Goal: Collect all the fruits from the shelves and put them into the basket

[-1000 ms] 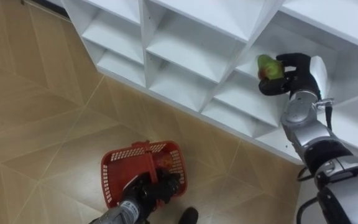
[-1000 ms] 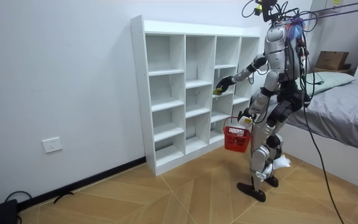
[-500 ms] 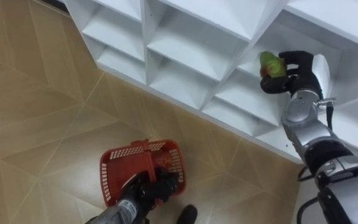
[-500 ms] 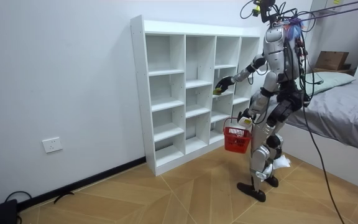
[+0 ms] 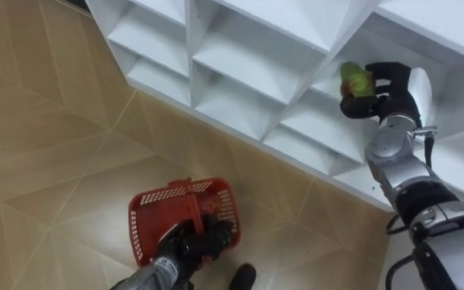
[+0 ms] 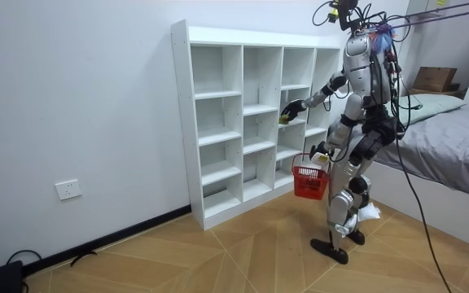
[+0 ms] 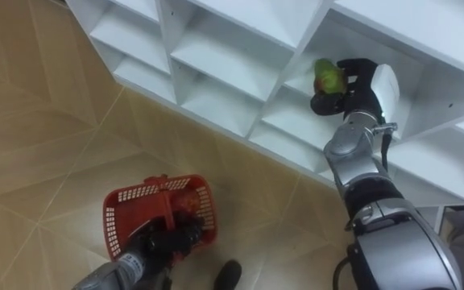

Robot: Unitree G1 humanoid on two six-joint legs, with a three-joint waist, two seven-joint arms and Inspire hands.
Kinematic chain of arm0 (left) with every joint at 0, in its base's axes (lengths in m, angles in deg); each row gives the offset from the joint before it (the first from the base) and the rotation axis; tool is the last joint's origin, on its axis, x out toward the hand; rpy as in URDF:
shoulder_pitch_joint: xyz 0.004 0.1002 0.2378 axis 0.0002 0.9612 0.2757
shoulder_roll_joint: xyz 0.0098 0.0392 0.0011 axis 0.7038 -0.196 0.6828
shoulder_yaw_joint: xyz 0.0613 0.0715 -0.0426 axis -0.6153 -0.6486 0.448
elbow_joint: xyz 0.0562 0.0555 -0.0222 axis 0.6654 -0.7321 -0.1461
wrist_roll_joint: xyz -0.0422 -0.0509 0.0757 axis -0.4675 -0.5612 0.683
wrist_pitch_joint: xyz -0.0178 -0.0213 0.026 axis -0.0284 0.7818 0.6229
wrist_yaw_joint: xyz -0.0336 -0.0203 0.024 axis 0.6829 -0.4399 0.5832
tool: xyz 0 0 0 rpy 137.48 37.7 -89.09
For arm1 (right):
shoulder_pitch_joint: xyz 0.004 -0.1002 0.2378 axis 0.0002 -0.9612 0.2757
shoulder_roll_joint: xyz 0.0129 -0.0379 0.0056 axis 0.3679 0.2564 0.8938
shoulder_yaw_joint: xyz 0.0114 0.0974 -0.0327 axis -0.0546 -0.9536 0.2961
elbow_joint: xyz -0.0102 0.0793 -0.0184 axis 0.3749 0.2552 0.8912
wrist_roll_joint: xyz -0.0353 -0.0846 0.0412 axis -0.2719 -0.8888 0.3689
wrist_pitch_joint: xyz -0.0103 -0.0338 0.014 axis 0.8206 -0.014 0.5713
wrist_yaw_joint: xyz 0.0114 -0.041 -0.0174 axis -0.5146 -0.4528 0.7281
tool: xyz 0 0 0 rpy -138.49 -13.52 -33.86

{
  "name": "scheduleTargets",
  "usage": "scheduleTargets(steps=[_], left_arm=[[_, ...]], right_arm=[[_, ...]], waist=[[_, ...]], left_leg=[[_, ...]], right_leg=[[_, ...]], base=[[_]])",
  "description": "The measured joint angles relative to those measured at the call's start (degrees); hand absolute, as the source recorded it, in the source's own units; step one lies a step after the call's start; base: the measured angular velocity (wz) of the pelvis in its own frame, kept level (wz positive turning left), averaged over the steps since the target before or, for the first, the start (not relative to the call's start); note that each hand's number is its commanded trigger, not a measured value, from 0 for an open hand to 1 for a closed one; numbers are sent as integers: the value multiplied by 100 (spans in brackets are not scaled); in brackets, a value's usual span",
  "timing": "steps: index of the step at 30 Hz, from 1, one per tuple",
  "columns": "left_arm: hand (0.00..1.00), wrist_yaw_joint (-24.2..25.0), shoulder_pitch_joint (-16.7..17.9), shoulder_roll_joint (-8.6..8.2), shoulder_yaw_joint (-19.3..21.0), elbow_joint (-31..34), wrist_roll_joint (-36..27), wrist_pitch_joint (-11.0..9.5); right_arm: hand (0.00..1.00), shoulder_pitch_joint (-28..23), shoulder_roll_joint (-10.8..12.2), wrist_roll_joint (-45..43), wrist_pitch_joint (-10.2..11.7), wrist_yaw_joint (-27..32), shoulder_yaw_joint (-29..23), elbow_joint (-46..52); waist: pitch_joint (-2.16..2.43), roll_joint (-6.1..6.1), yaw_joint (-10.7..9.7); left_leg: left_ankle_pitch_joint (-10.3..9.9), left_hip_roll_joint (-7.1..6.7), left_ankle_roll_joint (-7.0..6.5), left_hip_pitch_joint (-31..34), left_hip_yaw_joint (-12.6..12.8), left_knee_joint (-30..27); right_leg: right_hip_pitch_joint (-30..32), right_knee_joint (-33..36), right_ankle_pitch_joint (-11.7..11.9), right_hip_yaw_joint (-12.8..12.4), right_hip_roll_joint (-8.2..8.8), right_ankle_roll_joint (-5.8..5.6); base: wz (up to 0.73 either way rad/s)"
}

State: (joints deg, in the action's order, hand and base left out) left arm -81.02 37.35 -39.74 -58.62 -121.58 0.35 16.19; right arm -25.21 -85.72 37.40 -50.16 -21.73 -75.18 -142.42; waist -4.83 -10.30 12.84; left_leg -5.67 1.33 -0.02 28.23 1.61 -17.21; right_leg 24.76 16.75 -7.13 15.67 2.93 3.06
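Fruit (image 5: 355, 79), green with a bit of red, sits in the robot's right hand (image 5: 393, 87). The fingers curl round it so it cannot drop. The hand is at the mouth of one box of the white shelf (image 5: 240, 48), just above that box's board. The left hand (image 5: 201, 242) is closed on the handle of the red basket (image 5: 142, 221) and holds it low by the legs, open side up, so fruit can go in from above. Something reddish lies inside. The box walls are close to the hand, so I think it should pull straight back first. Between shelf and basket, over the wood floor (image 5: 47, 145), the way is open.
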Motion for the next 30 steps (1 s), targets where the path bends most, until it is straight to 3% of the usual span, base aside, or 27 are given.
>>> scheduleTargets(steps=[6, 10, 17, 22, 25, 30], left_arm=[[100, -100, -81, 18, 103, 197, -51, -40], [100, -263, -102, -7, 187, 368, -91, -40], [100, -348, -95, -52, 318, 740, -38, -37], [100, -387, -62, -98, 288, 740, -36, -28], [100, -387, -32, -165, 281, 847, -28, 7], [100, -387, 112, -127, 281, 1248, -55, -1]], right_arm=[[100, -280, 58, 12, 86, -118, 38, 495], [100, -998, 81, -13, 133, -198, 128, 1207], [100, -2003, 268, -220, 137, -254, 250, 2170], [100, -2454, 360, -223, 140, -405, 476, 2675], [100, -2780, 419, -223, 140, -534, 473, 2730], [100, -3259, 415, -221, 140, -677, 523, 2946]], waist=[[6, 17, -267], [40, 67, -377], [236, 366, -672], [320, 412, -958], [368, 444, -987], [422, 537, -1086]], left_leg=[[-2, 5, -1, -226, 36, 10], [-9, 14, -2, -598, 92, 145], [-9, -3, -4, -980, 149, 202], [-8, -3, -2, -1459, 199, 388], [-10, 0, -4, -1629, 253, 420], [-14, 0, -9, -1828, 303, 458]], right_leg=[[-233, -36, 1, -11, 3, -3], [-600, -234, 34, -139, -64, -35], [-942, -263, 36, -172, -44, -52], [-1348, -341, 10, -234, -62, -72], [-1512, -408, 20, -304, -78, -87], [-1671, -404, 24, -349, -78, -92]], base=[[0], [-6], [-4], [-3], [-8], [-5]])
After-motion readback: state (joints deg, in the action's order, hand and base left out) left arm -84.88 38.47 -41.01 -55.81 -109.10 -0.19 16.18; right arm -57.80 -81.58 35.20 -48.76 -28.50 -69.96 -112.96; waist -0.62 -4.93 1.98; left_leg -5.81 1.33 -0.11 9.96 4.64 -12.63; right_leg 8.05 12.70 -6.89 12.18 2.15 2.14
